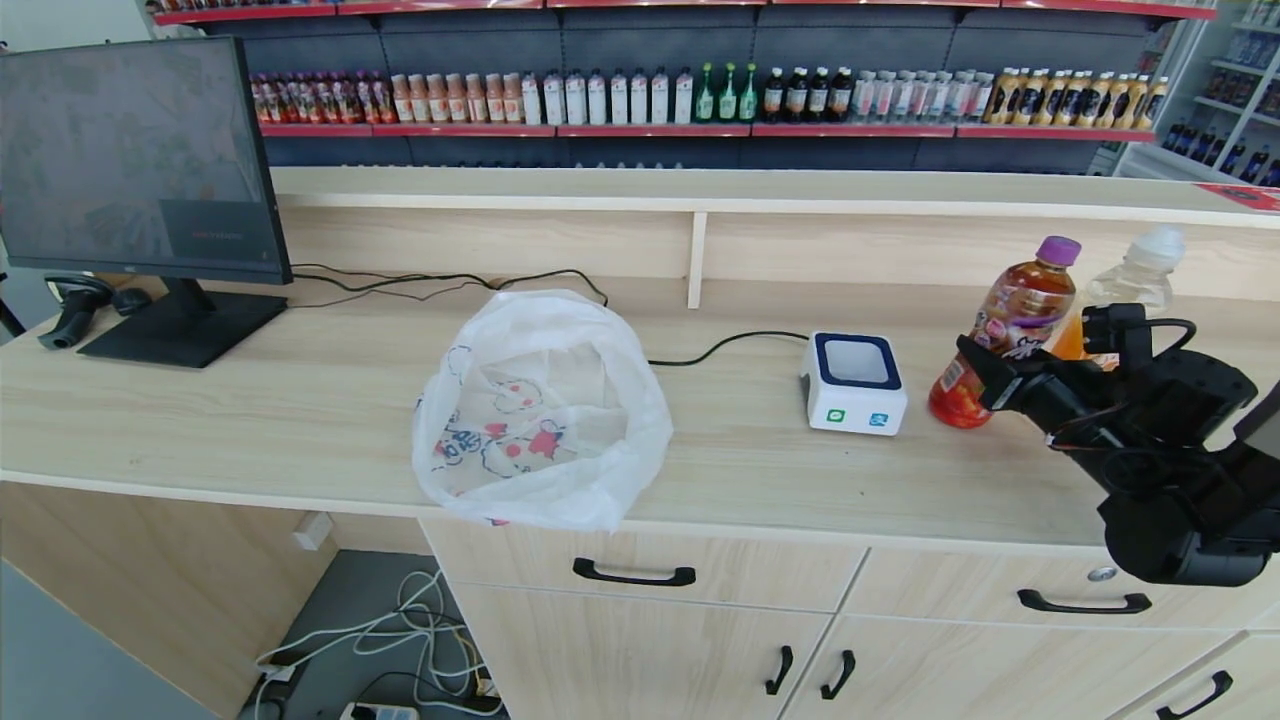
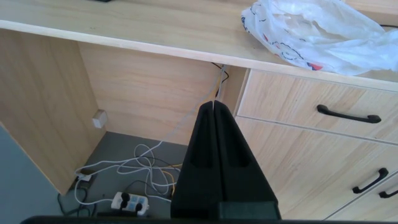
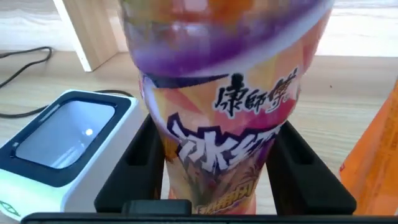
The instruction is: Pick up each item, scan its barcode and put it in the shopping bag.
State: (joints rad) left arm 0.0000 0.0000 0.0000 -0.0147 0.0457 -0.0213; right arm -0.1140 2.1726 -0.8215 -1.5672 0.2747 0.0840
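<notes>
A tea bottle with a purple cap stands on the wooden counter at the right. My right gripper is shut on its lower body, and the right wrist view shows the black fingers pressed against both sides of the label. Just left of the bottle sits the white barcode scanner. The white shopping bag lies open near the counter's front edge. My left gripper is shut with nothing in it, held out nearly level in front of the counter.
A clear bottle with a white cap and an orange item stand right behind the held bottle. A monitor and a handheld scanner occupy the far left. The scanner's cable runs across the counter. Drawers with black handles lie below.
</notes>
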